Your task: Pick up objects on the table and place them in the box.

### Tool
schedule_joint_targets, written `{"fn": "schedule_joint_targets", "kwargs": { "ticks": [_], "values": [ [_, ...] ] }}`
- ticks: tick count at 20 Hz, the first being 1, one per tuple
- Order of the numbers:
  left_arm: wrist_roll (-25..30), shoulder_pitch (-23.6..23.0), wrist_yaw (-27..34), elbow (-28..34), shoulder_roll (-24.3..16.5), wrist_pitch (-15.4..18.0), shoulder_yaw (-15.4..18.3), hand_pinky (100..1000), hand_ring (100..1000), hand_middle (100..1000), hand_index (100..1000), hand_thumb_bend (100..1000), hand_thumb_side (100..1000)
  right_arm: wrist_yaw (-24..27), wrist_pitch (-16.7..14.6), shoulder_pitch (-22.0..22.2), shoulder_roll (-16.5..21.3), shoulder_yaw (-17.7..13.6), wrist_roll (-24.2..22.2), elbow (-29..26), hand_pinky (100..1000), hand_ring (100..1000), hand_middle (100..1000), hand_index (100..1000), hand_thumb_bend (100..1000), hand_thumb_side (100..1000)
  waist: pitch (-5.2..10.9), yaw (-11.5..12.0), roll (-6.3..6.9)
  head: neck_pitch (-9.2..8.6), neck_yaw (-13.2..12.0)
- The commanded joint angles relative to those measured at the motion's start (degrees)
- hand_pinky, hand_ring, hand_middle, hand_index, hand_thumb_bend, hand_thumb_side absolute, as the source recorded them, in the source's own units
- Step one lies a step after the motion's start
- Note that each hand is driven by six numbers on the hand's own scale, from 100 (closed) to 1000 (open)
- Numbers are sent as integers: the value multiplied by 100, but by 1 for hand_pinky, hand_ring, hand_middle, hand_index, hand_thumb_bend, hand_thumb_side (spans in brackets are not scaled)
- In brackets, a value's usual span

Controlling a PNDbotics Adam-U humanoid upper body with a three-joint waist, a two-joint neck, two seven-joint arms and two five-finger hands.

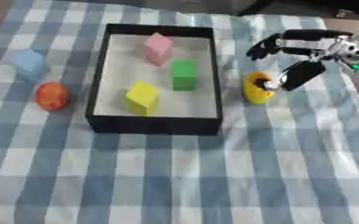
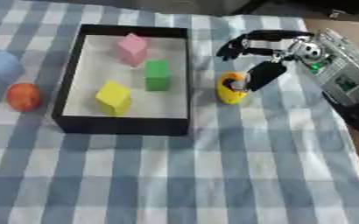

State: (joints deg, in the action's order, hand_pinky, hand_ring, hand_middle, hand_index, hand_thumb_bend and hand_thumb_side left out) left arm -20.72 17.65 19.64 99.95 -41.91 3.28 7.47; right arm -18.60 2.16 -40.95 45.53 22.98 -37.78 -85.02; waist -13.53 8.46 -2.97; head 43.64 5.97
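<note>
Reaching from the desk's right edge, the right robot hand (image 1: 293, 59) is open at a yellow object (image 1: 256, 89) beside the black box (image 1: 153, 124); orange ball (image 1: 51, 96) and blue object (image 1: 30, 64) lie left.

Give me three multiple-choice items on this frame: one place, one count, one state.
1. Where does the orange round object lie?
A. Inside the black box
B. On the checked cloth, left of the box
C. In the right hand

2. How many blocks lie in the black box?
A. One
B. Three
C. Five

3. What is the right hand doing?
A. Resting flat on the cloth
B. Inside the box
C. Reaching at the yellow object right of the box

Key: 1 B, it lies outside the left wall; 2 B, pink, green, yellow; 3 C, its thumb meets the object.
</note>
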Motion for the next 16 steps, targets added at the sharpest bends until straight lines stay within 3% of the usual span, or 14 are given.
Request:
{"fn": "schedule_joint_targets", "kwargs": {
  "ticks": [1,16],
  "values": [
    [36,59,15,44,-137,5,29,802,800,827,852,151,783,99,-40,-133,131,-97,-127,89,923,883,815,914,260,360,-11,4,-25,-15,-14],
    [93,117,32,9,-125,6,8,804,803,826,850,138,793,-144,-151,-73,25,-58,-389,596,921,886,821,917,272,374,-87,50,-28,-56,28]
  ]
}}
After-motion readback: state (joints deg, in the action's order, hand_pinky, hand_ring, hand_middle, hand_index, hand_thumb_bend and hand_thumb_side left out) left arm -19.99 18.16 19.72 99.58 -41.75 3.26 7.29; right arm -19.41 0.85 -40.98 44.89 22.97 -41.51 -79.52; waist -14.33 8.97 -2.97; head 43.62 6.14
